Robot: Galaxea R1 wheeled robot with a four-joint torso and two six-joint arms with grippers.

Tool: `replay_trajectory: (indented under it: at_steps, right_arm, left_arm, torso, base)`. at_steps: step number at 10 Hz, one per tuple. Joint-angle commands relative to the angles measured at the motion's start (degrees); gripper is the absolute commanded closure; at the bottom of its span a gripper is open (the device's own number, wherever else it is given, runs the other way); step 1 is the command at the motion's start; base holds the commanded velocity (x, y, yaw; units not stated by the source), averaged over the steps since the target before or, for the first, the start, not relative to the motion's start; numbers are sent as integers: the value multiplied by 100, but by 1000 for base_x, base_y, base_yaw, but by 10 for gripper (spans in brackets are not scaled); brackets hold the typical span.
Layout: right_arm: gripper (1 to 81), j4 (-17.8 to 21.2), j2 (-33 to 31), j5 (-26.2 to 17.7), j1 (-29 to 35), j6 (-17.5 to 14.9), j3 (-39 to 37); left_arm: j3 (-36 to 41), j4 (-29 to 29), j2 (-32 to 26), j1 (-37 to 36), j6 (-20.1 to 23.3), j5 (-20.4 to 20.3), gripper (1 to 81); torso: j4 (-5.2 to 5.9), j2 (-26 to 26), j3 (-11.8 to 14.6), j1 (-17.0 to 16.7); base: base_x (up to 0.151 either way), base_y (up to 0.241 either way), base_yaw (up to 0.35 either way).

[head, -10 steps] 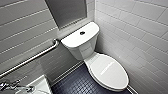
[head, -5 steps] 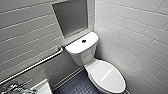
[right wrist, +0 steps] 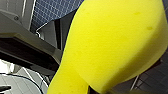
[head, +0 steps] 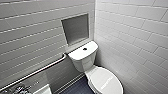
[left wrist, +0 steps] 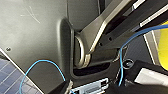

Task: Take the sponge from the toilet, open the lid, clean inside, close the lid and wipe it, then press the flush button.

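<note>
You face a corner of pale tiled walls (head: 130,32) above a dark tiled floor (head: 77,88). The toilet (head: 87,62) stands in that corner, its tank against the wall under a square niche (head: 75,27), and the lid (head: 106,82) is down over the bowl. A grab bar (head: 37,71) slants along the wall beside the tank. The sponge (right wrist: 112,45) is off the toilet: in the right wrist view it hangs large and yellow above the floor, with the right gripper (right wrist: 95,85) fingers closed on its waist. The flush button (head: 85,49) sits dark in the middle of the tank top
</note>
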Motion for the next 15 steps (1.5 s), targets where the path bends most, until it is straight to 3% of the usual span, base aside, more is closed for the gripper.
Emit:
replay_trajectory:
  at_steps: [1, 3, 4, 7, 12, 14, 15]
  right_arm:
    - [811, -260, 142, -224, -116, -25, -258]
    - [811, -312, 327, -233, -151, -26, -434]
    - [811, -357, 415, -268, -160, -26, -522]
    - [811, -357, 679, -286, -221, -17, -945]
    - [811, -366, 1092, -338, -239, -26, -1481]
    - [811, -357, 1101, -338, -230, -17, -1507]
    - [811, -357, 1119, -338, -230, -17, -1507]
  left_arm:
    - [-288, -40, 110, 51, -27, 370, 10]
    - [-516, -32, 269, 104, -27, 361, 10]
    - [-640, -41, 331, 165, -35, 353, 10]
    - [-1335, -41, 657, 191, -35, 353, 10]
    - [-2222, -102, 1087, 218, -44, 327, 10]
    - [-2354, -129, 1114, 218, -44, 98, 10]
    - [-2442, -129, 1149, 218, -44, 106, 10]
  torso:
    - [0, 564, 553, -365]
    - [0, 962, 958, -627]
    - [0, 1154, 592, -756]
    - [0, 1639, 800, -1073]
    - [0, 2706, 811, -1764]
    - [0, 3121, 811, -2033]
    - [0, 3325, 1323, -2164]
  base:
    - [0, 0, 0]
    - [0, 0, 0]
    - [0, 0, 0]
    - [0, 0, 0]
    - [0, 0, 0]
    - [0, 0, 0]
    - [0, 0, 0]
